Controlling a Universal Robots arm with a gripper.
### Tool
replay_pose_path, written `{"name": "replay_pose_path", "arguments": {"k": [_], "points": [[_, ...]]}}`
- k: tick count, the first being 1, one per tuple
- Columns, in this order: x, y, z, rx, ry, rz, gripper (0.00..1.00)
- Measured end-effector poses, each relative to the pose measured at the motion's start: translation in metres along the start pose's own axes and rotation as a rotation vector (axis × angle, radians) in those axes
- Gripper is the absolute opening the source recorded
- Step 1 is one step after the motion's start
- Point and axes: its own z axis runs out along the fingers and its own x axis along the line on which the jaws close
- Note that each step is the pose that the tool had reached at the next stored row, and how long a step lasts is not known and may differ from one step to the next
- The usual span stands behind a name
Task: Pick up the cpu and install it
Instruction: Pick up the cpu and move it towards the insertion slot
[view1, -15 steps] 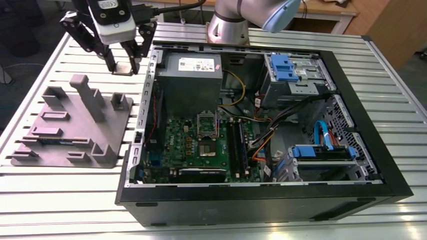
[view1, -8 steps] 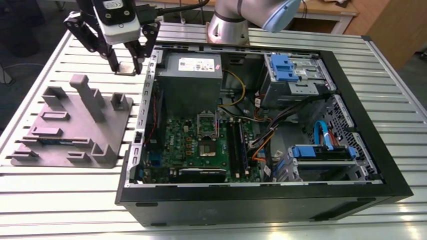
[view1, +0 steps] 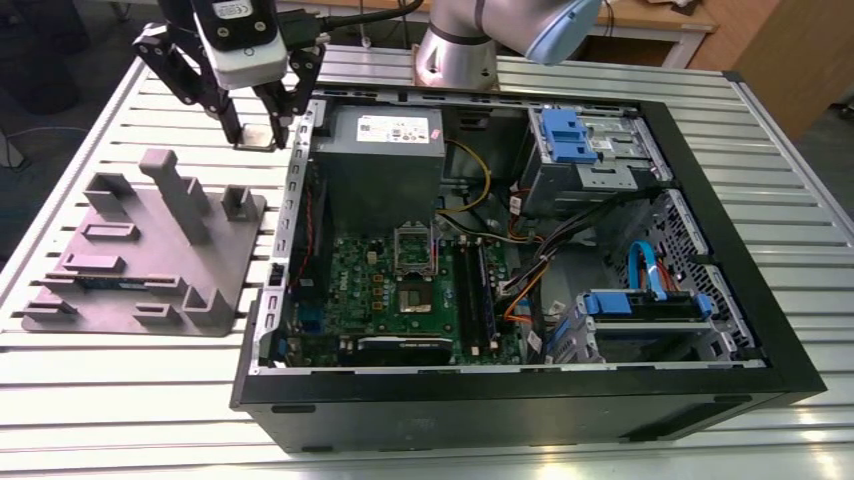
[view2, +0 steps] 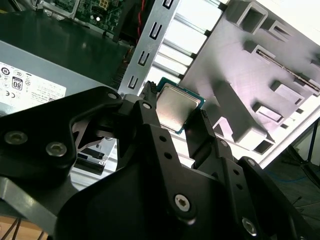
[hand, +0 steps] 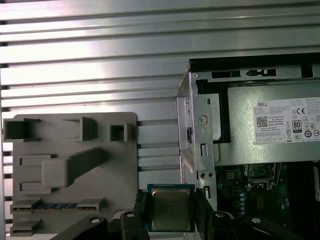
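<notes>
- A slatted aluminium table carries everything. An open computer case lies on its side on it, with a grey plastic tray beside it on the exterior view's left.
- My gripper hangs above the far end of the strip between tray and case, just outside the case's far-left corner.
- The jaws are closed most of the way, with the cpu pinched by two opposite edges between my fingers. It is clear of the tray, with its metal lid facing my wrist.
- In the first wrist view the cpu sits over the table slats, between the tray and the case's bare metal wall.
- The grip is on thin edges only, so I judge that a jolt or a slight loosening of the jaws could tilt the chip or drop it onto the slats.
- The case wall and the power supply stand close by. A low pass over them could clip the chip or my fingers.
- The socket sits mid-motherboard with cables to its right. I judge that a chip set down rotated or tilted could damage the contacts.
- From here I cannot tell which way the chip's corner mark faces.
</notes>
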Motion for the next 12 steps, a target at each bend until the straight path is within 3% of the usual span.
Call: {"name": "replay_pose_path", "arguments": {"k": [12], "points": [[-0.0041, 0.0003, 0.0000, 0.0000, 0.0000, 0.000, 0.47]]}}
